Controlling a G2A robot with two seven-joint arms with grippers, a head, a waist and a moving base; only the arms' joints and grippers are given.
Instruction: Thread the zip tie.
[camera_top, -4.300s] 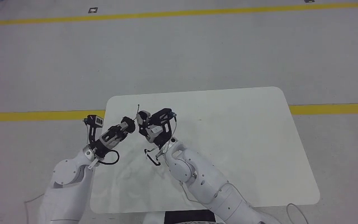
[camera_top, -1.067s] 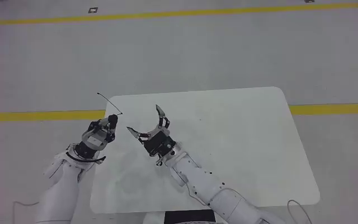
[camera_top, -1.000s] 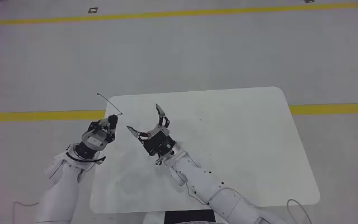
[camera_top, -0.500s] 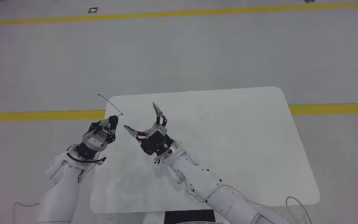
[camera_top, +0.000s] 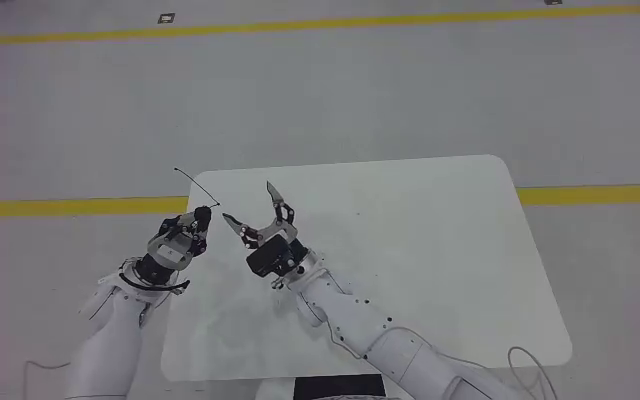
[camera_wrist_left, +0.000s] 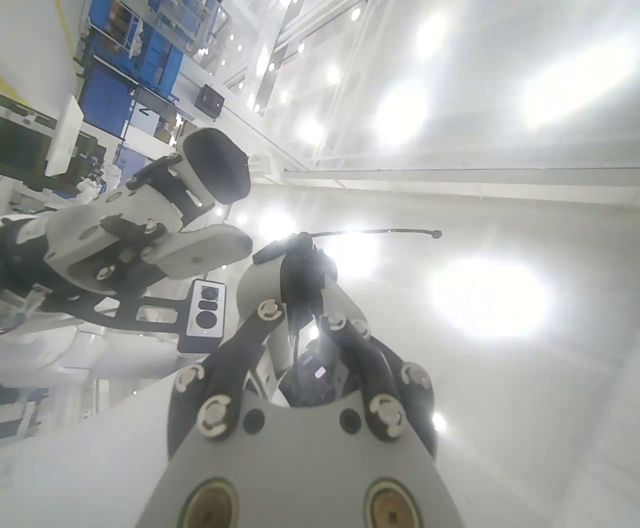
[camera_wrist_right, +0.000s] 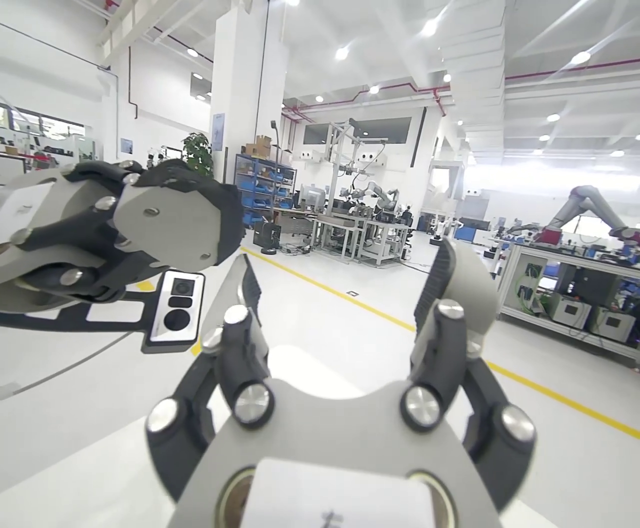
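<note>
A thin black zip tie (camera_top: 188, 178) sticks out past the table's left far corner, pinched in my left gripper (camera_top: 201, 214). In the left wrist view the zip tie (camera_wrist_left: 380, 231) runs straight out sideways from the left gripper (camera_wrist_left: 300, 250), ending in a small head. My right gripper (camera_top: 250, 206) hovers just to the right of it over the white table (camera_top: 420, 250), open with nothing in it. The right wrist view shows the right gripper (camera_wrist_right: 345, 282) spread wide, the left gripper (camera_wrist_right: 175, 215) close beside one of its fingers (camera_wrist_right: 245, 285).
The white table has rounded corners, and both grippers hang over its left far part. Yellow floor lines (camera_top: 300, 22) run behind and beside it. Workbenches and shelving (camera_wrist_right: 350, 225) stand far off in the hall.
Earlier both grippers met around the tie; since then they have parted, the left keeping the tie and the right opening. Over the last second the right gripper edged left toward the left one.
</note>
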